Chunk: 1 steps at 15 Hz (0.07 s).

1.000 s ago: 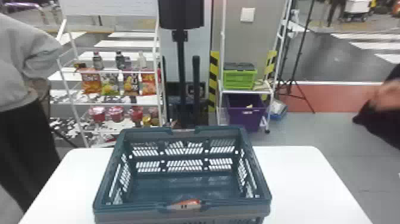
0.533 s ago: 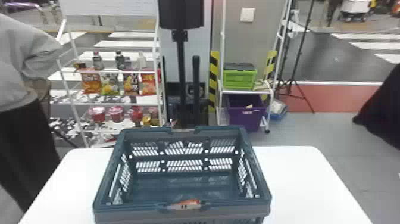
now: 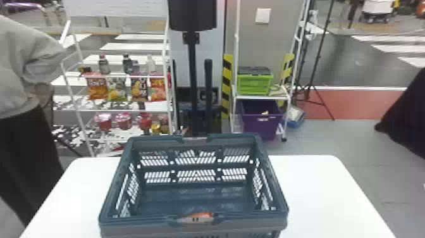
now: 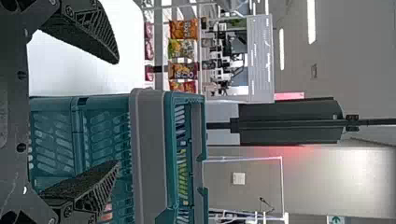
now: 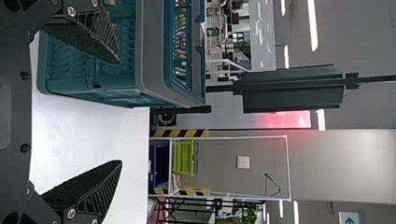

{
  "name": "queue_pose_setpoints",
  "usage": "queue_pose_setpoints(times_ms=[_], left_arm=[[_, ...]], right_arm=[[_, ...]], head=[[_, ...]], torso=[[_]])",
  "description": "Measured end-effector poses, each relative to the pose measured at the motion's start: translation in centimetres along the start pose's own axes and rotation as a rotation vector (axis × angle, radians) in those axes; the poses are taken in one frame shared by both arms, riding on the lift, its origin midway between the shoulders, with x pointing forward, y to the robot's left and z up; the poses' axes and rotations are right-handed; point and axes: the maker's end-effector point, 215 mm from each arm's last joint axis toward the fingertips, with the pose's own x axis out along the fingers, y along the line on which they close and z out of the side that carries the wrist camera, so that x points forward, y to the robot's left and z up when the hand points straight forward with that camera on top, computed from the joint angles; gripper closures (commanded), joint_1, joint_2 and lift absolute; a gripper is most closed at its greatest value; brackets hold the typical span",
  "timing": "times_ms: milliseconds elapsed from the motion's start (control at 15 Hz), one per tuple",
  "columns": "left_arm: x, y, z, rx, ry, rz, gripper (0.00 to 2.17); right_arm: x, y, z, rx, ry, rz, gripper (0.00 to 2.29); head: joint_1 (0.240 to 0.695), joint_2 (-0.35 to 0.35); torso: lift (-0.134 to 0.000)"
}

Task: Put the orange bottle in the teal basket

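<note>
At the far left stands a white rack point(image 3: 126, 111) with 3 small bottles point(image 3: 127, 64) on its upper shelf, 4 snack bags point(image 3: 97, 87) hanging just below them and red tubs point(image 3: 123, 121) lower down. The left gripper point(image 4: 116, 112) is open, its 2 black fingers wide apart with nothing between their pads, and the basket lies ahead of it. In the middle, the teal basket point(image 3: 142, 223) sits upright on the white table point(image 3: 316, 190), open at the top. At the middle of its front rim, by the handle, is a small orange-and-pale patch point(image 3: 202, 217); I cannot tell whether that is the orange bottle, nor say for sure where the bottle is. The right gripper point(image 5: 120, 112) is also open, its 2 fingers spread and empty. Behind the basket rises a black post point(image 3: 192, 79). Farther right, a green crate point(image 3: 254, 84) sits above a purple bin point(image 3: 261, 123), then comes a black tripod point(image 3: 319, 60).
</note>
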Motion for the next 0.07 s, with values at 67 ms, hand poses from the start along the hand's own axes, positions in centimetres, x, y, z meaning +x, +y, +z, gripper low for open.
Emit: queue_pose_setpoints(times_ms=[67], left_arm=[[0.01,0.0,-0.03,0.0,0.0,0.0,0.14]], right_arm=[[0.0,-0.02,-0.07,0.0,0.001,0.0,0.13]], head=[[0.499,0.0]], torso=[[0.0]])
